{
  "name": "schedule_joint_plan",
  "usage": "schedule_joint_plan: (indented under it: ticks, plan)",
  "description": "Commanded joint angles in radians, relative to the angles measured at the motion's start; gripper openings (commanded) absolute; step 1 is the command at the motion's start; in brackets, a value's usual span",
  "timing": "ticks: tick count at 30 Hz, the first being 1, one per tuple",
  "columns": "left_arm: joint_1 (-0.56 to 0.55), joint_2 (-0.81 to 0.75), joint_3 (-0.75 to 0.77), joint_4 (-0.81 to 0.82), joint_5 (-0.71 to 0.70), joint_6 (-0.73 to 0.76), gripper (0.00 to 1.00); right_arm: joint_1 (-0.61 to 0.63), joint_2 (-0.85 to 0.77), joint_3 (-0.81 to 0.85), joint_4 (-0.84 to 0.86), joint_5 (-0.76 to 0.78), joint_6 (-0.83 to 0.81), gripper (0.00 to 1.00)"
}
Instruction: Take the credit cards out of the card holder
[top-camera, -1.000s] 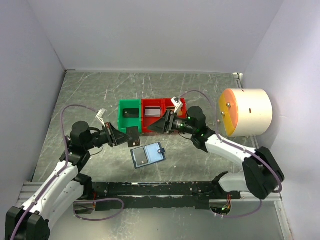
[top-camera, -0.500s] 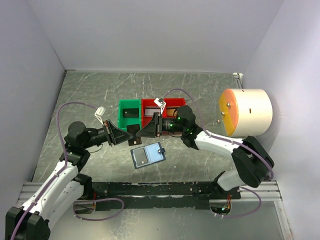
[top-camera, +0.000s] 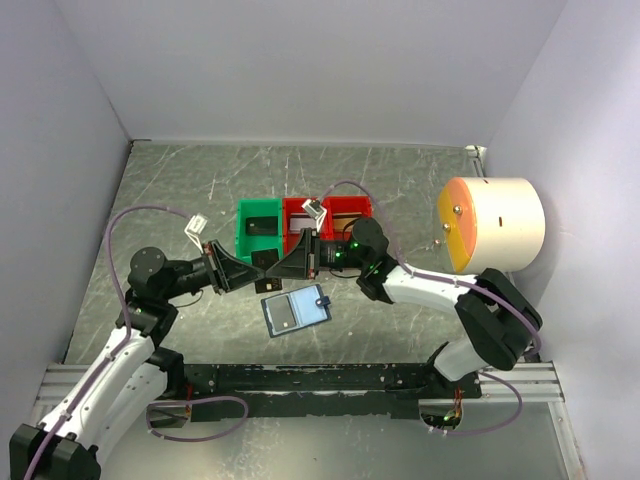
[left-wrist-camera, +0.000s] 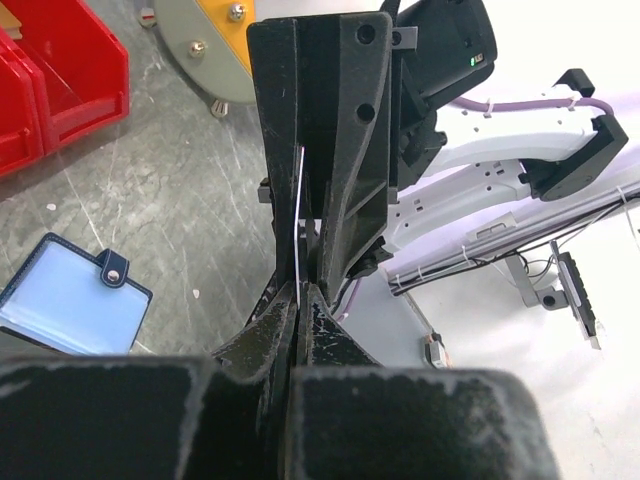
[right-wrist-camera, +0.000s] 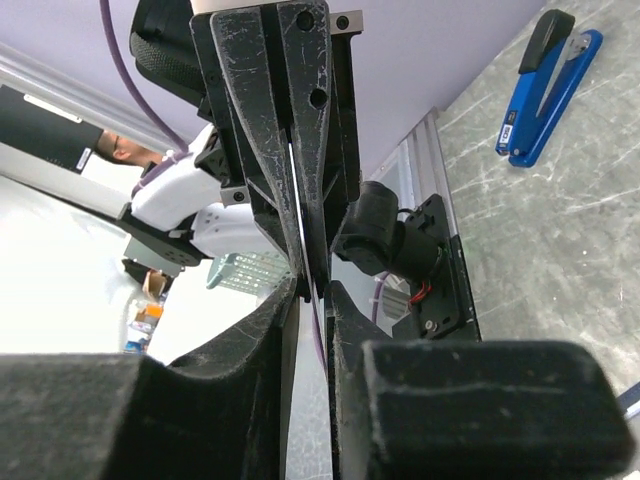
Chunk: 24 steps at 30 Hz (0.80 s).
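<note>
Just beyond the open card holder (top-camera: 297, 311) on the desk (top-camera: 180, 200), the left tool (left-wrist-camera: 303, 290) pinches a credit card (left-wrist-camera: 298, 215) edge-on, while the right tool (right-wrist-camera: 312, 285) is narrowed around the same card, its grip unclear.

Two grippers, one credit card (right-wrist-camera: 298, 195) edge-on
At frame centre the left gripper (right-wrist-camera: 303, 240) pinches the card; at the bottom, the right gripper (right-wrist-camera: 313, 300) flanks it, jaws narrowly apart. A blue stapler (right-wrist-camera: 550, 85) lies upper right.
</note>
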Motion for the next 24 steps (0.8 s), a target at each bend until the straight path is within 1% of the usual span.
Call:
schedule_joint_plan:
  ticks: [1, 8, 13, 15, 18, 24]
  plan:
    - [0.006, -0.031, -0.003, 0.027, 0.019, -0.009, 0.07, 0.017, 0.011, -0.016, 0.09, 0.005, 0.034, 0.16]
    - [0.006, -0.065, 0.003, -0.03, 0.013, 0.01, 0.07, 0.016, -0.028, -0.019, 0.017, 0.039, -0.008, 0.19]
    - [0.006, -0.077, -0.014, -0.008, 0.019, -0.016, 0.07, 0.016, -0.038, -0.035, 0.033, 0.041, 0.006, 0.19]
    - [0.006, -0.084, -0.02, -0.001, 0.021, -0.025, 0.07, 0.016, -0.043, -0.042, 0.044, 0.042, 0.013, 0.22]
    - [0.006, -0.095, -0.022, -0.011, 0.022, -0.026, 0.07, 0.016, -0.052, -0.052, 0.046, 0.055, 0.019, 0.3]
    - [0.006, -0.111, -0.028, -0.021, 0.023, -0.028, 0.07, 0.016, -0.064, -0.046, 0.018, 0.063, 0.011, 0.33]
